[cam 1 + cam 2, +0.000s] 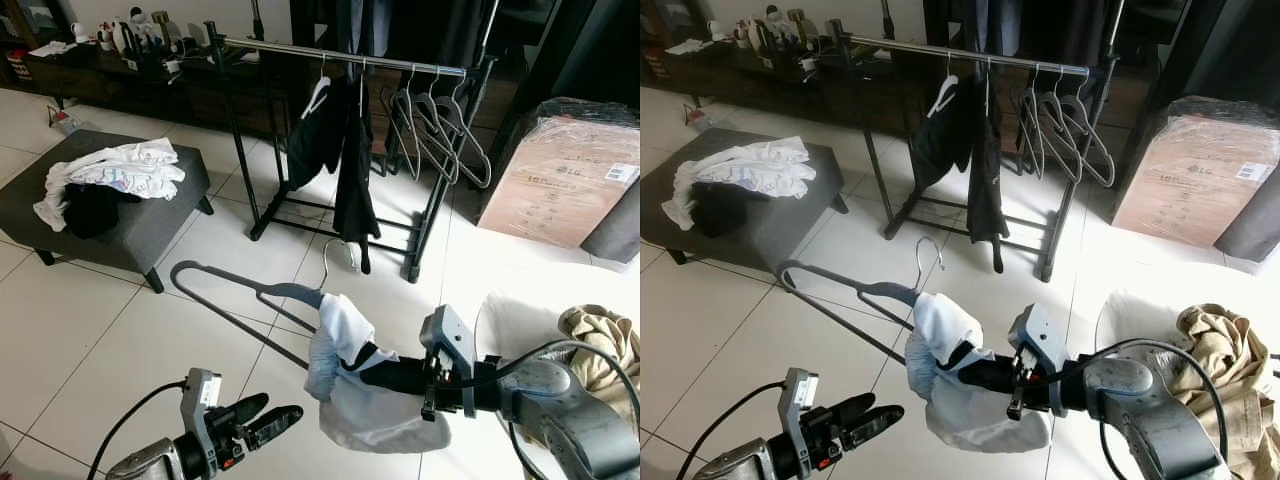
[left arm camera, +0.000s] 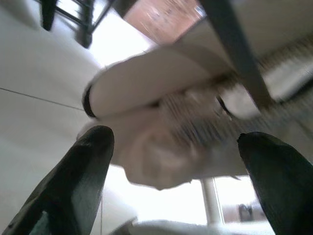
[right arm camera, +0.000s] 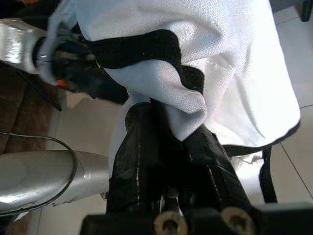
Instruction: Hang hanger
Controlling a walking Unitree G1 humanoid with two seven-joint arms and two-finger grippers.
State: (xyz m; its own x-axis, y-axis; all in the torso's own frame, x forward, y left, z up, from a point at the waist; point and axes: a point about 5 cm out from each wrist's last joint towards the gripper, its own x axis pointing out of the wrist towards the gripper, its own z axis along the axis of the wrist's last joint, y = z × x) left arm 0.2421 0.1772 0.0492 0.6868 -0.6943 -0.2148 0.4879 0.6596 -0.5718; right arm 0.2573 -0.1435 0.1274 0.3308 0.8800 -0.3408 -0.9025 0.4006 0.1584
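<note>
Left eye view: nearest, the left gripper [image 1: 262, 420] hovers low over the tiled floor [image 1: 100, 330], fingers spread and holding nothing. Beside it the right gripper [image 1: 375, 372] is clenched on a white shirt [image 1: 350, 385] with black trim, draped on one end of a grey hanger [image 1: 235, 290]. The hanger's long axis slants away toward the robot's left, its metal hook [image 1: 335, 262] rising toward the clothes rack [image 1: 340, 52]. Farther off, a grey footstool [image 1: 140, 220] carries heaped clothes.

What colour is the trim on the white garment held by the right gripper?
Black, edging the white garment in the right gripper; clearest in the right wrist view.
</note>
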